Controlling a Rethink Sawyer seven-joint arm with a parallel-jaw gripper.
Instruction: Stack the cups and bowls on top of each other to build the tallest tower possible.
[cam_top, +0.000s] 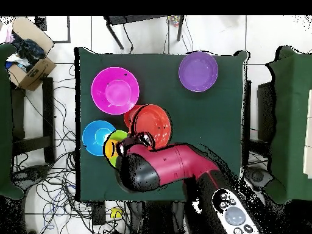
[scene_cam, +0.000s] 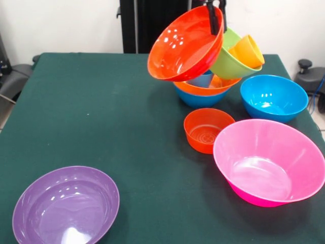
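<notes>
The gripper (scene_cam: pixel 215 18) pinches the rim of the large red-orange bowl (scene_cam: pixel 185 44), one finger inside the wall, and holds it tilted and raised clear of the worktop (scene_cam: pixel 101 117), beside the tower (scene_cam: pixel 216 79). The tower stands near the worktop's far edge in the front view, toward its right corner: a blue bowl at the base, an orange bowl in it, a light blue cup (scene_cam: pixel 202 80) above that, then a lime green bowl (scene_cam: pixel 231 61) tipped sideways with a yellow cup (scene_cam: pixel 247 51) in it. The step in hand appears to be placing the held bowl. The next move calls for levelling it and centring it over the leaning stack before release. No brand, label or writing is legible.
</notes>
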